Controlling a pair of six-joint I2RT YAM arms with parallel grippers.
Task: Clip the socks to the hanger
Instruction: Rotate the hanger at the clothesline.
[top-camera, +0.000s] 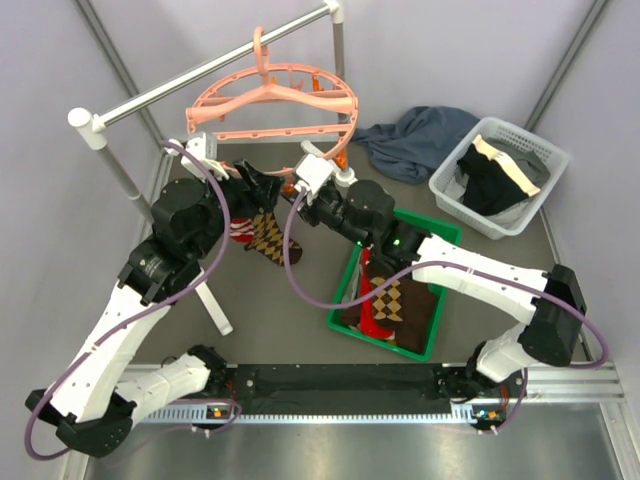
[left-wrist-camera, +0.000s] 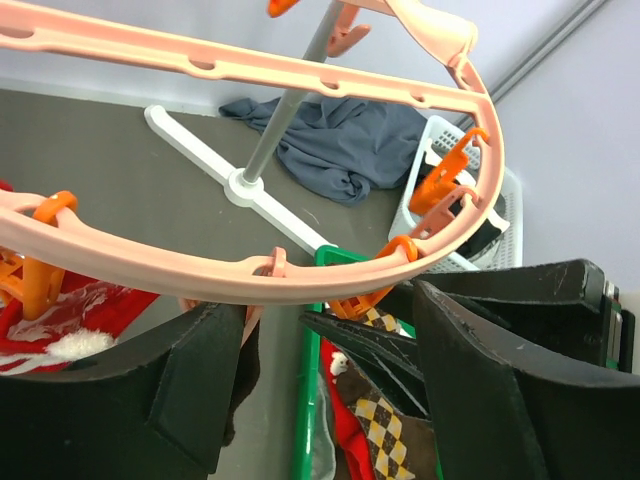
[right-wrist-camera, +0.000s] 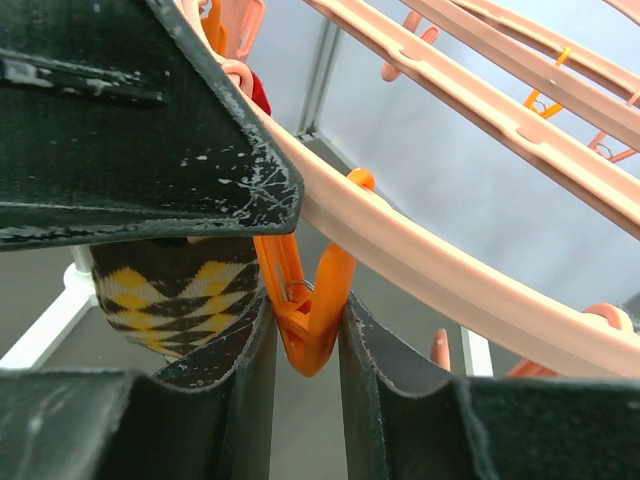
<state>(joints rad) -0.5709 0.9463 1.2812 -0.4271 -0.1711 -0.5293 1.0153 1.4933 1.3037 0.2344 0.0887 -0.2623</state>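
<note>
The salmon-pink hanger (top-camera: 262, 132) hangs by its hook from the grey rail (top-camera: 200, 75) at the far side of the table. At its near rim the right gripper (right-wrist-camera: 305, 335) is clamped on an orange clip (right-wrist-camera: 298, 285), both fingers pressing its sides. Just to the left, the left gripper (left-wrist-camera: 320, 320) sits beneath the rim with its jaws well apart. An argyle sock (top-camera: 268, 238) and a red-striped sock (top-camera: 242, 232) hang below it; what holds them cannot be told. More socks (top-camera: 395, 300) lie in the green bin (top-camera: 345, 287) to the right, with a white basket (top-camera: 455, 195) farther right.
</note>
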